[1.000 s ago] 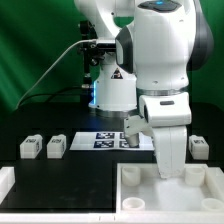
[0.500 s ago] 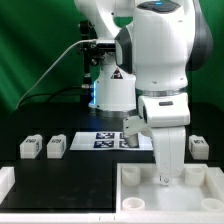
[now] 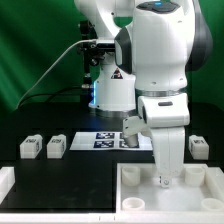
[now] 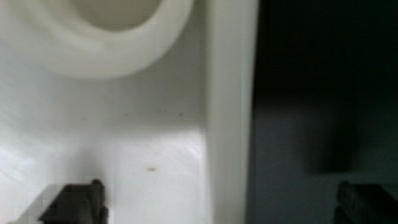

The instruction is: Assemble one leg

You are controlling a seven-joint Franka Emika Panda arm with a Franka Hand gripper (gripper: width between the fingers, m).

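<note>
Open, empty gripper (image 4: 222, 203) straddles the rim of the tabletop (image 3: 134, 188) at five o'clock in the exterior view; an off-centre squeeze could skew it.

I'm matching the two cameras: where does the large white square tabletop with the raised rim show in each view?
Exterior view: the large white square plastic tabletop lies in the foreground at the exterior view's right, under the gripper.
Wrist view: the tabletop fills most of the picture, its raised rim bordering the black table.
Shared landmark: the open gripper above it.
</note>
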